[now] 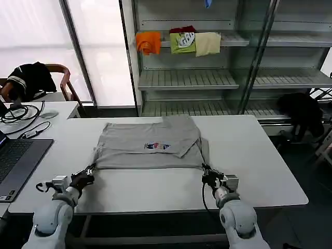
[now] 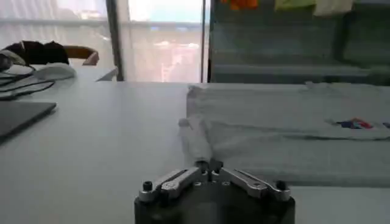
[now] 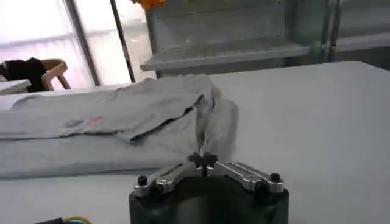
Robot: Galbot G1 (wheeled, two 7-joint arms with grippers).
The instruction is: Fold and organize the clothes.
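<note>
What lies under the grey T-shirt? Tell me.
The white table lies under the grey T-shirt. The left gripper and right gripper pinch its near corners. Anything beneath the fabric is covered.

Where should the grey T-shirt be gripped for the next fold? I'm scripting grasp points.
Probably at its two near corners, from the robot's side of the table. The T-shirt lies flat, sleeves folded in, near edge straight across. The left gripper and right gripper are each shut on a corner there, low to the tabletop, so the cloth can be lifted evenly.
</note>
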